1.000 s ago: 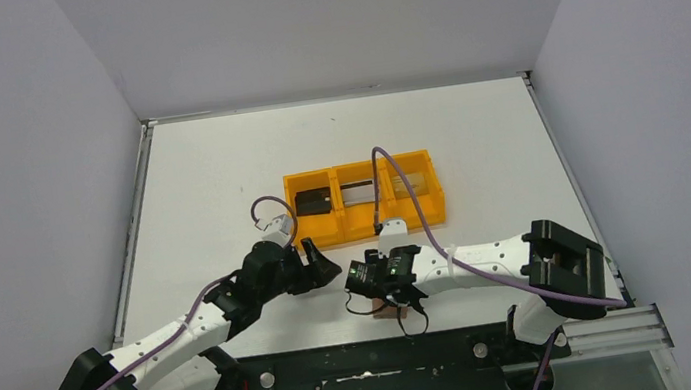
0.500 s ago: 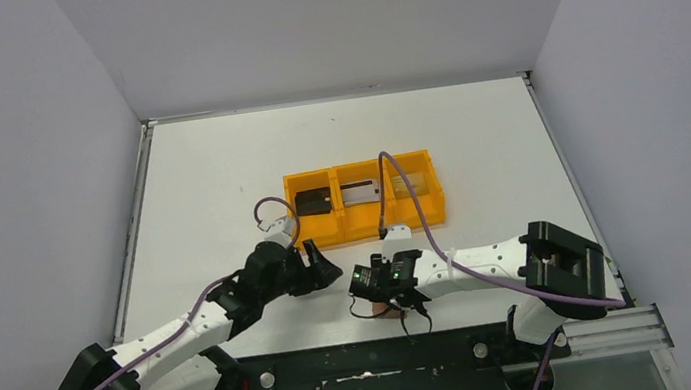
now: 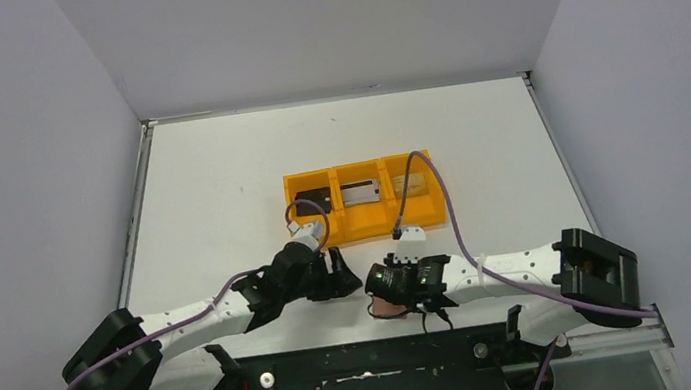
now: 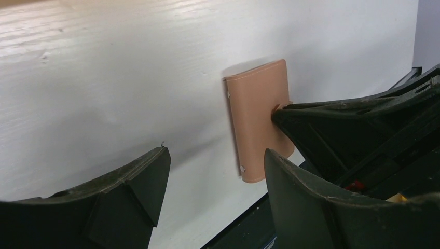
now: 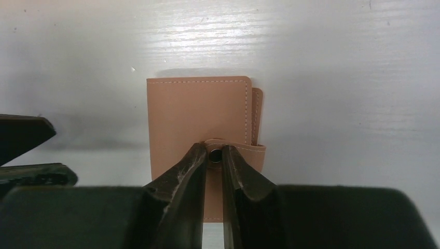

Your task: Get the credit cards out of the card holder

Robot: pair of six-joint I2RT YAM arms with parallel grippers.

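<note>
The card holder [image 5: 192, 114] is a tan leather wallet lying folded shut on the white table by its near edge, also seen in the left wrist view [image 4: 257, 119] and partly under the right arm from above [image 3: 388, 302]. My right gripper [image 5: 215, 154] is shut on its snap tab [image 5: 244, 153], one fingertip on each side of the stud. My left gripper [image 4: 215, 155] stands open just left of the card holder, apart from it [image 3: 341, 281]. The credit cards lie in the orange tray: black [image 3: 314, 202], silvery [image 3: 359, 193], gold-tan [image 3: 409, 185].
The orange three-compartment tray [image 3: 367, 220] sits just beyond both grippers. The table's near edge and the black base rail [image 3: 363, 359] run right behind the card holder. Grey walls close in the table at left, right and back.
My right gripper's jaws have closed onto the snap tab. The left gripper has moved right and nearer, up beside the card holder, still open.
</note>
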